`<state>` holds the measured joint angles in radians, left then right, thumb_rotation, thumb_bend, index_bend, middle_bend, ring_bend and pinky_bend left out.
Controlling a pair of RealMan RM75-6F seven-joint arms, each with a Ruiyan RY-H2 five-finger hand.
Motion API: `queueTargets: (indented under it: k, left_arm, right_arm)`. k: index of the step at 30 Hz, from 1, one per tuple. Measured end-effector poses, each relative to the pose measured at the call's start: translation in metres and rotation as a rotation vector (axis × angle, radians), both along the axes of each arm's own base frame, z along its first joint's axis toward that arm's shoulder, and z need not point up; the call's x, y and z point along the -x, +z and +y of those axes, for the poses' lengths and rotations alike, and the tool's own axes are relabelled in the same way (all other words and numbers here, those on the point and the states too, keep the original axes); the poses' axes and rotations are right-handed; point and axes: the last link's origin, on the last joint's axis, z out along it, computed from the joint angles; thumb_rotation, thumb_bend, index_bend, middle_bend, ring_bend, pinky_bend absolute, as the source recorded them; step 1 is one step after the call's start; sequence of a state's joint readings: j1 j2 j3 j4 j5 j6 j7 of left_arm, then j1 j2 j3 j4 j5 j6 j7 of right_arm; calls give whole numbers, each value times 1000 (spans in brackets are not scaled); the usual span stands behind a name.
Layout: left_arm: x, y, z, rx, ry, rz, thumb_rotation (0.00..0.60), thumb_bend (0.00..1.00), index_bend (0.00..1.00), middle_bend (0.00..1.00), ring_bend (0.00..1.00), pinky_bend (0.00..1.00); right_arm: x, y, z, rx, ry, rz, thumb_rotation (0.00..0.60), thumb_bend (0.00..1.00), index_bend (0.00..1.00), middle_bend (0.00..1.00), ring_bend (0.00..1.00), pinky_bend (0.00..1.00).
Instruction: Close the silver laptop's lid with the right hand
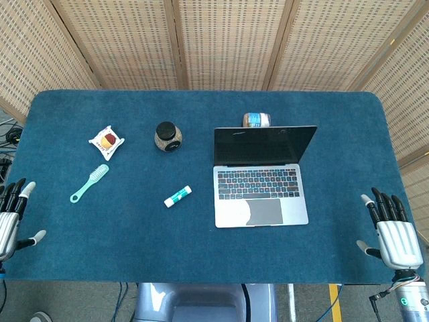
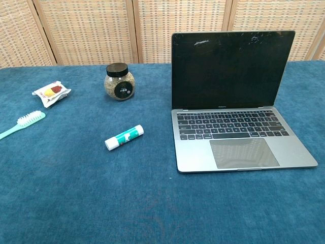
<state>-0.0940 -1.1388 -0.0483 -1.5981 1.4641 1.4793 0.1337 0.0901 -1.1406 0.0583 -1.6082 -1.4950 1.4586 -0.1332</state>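
The silver laptop [image 1: 260, 191] [image 2: 238, 137] stands open on the blue table, right of centre, its dark screen [image 2: 231, 68] upright and facing me. My right hand [image 1: 392, 235] rests at the table's near right corner, fingers spread, holding nothing, well to the right of the laptop. At the near left edge lies my left hand [image 1: 10, 218], fingers apart and empty. Neither hand appears in the chest view.
A small can [image 1: 257, 119] lies just behind the laptop lid. A black-lidded jar [image 1: 167, 137] [image 2: 119, 82], a white-green glue stick [image 1: 177, 196] [image 2: 124, 137], a mint toothbrush [image 1: 89, 182] [image 2: 20, 123] and a snack packet [image 1: 106, 141] [image 2: 51, 93] lie left of the laptop.
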Motion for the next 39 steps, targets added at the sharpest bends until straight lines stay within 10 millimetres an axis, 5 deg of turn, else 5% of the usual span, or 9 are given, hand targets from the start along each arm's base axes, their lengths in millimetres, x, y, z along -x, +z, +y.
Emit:
queueTargets:
  k: [23,29,39]
  left_arm:
    - [0,3,-1,-8,-3,-11,600,94,0,0,0,0]
    - [-1,2,-1,-3,-6,-3,600,94,0,0,0,0]
    - [-2,2,-2,-4,-4,-3,600,95,0,0,0,0]
  right_arm:
    - [0,-1,0,-4,-9,-5,600,105,91,0,0,0]
    - [1,1,0,8,-7,-2,600,105,0,0,0,0]
    - [-1,2,1,18,12,-9,600,105,0,0,0,0]
